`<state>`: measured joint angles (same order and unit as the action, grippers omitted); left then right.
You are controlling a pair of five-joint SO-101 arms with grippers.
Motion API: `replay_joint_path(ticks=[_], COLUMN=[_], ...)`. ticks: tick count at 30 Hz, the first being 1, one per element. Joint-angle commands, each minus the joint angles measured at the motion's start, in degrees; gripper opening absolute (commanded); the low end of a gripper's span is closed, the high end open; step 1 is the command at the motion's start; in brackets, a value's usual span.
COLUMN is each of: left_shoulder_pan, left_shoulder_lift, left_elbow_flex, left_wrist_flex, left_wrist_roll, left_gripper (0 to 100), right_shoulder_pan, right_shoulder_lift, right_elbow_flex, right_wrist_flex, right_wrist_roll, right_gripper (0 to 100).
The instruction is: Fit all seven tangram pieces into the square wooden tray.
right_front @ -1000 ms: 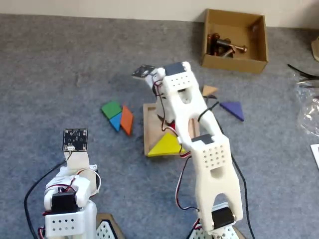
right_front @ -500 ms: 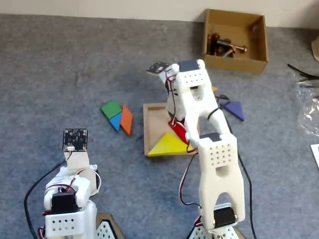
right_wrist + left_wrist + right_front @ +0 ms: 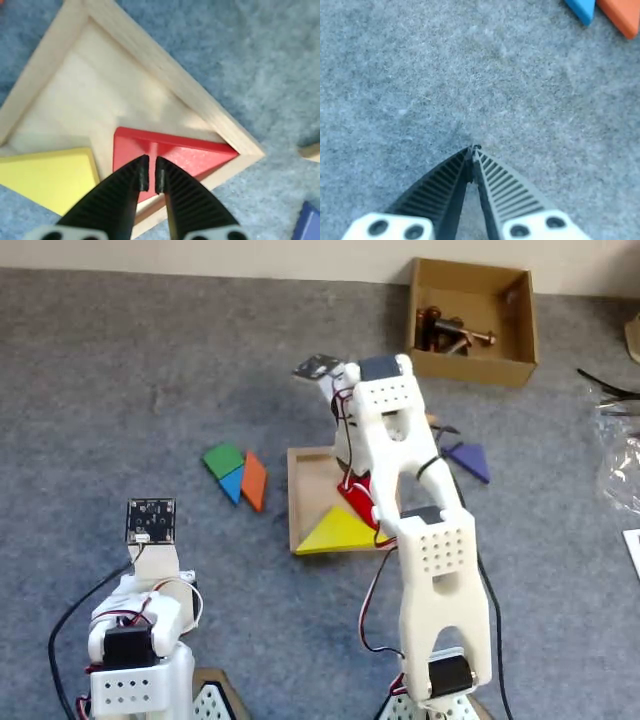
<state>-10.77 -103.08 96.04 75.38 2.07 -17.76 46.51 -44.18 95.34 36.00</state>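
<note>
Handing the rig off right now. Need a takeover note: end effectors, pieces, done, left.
Left end effector: shut, empty, over bare carpet.
Right end effector: shut, tips over the red piece in the tray.
Done: yellow piece and red piece in tray.
Left: green piece, blue piece and orange piece on carpet one side of tray; purple piece and tan piece on the other.

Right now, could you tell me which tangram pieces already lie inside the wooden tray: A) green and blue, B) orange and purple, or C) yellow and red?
C: the yellow triangle and the red triangle lie side by side inside the wooden tray.
</note>
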Motion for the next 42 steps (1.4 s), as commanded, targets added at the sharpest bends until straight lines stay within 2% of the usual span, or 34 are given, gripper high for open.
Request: replay_joint_path(ticks=[1,12,19,24,32,36,42], left_shoulder_pan=[-0.5,-0.5,-0.5,-0.5,-0.5,-0.5,-0.5], left_shoulder_lift=[0.4,0.4,0.4,0.4,0.4,0.4,0.4], left_elbow_flex=[1.2,1.2,1.2,1.2,1.2,1.2,1.2], left_wrist_flex=[0.4,0.4,0.4,0.4,0.4,0.4,0.4], left_wrist_roll=[0.1,0.1,0.1,0.1,0.1,0.1,0.1], left_gripper=[0,0,0,0,0,0,0], right_shoulder_pan=[1.8,7.7,9.4,7.0,0.8,-1.9,-7.0], right_shoulder_lift=[-1.9,-2.1,-5.1,-7.9,-11.0,-14.8,-27.6], right_elbow_flex=[-2.9,3.8,-0.7,-4.6,-4.4,0.5,15.6], right_wrist_flex=[-0.2,0.3,2.7,5.3,5.5,5.6,5.5], right_wrist_roll=[-0.4,-0.1,-0.4,-0.5,-9.7,-15.4,-17.4], right_gripper=[2.6,2.6,2.6,2.6,2.6,2.6,2.6])
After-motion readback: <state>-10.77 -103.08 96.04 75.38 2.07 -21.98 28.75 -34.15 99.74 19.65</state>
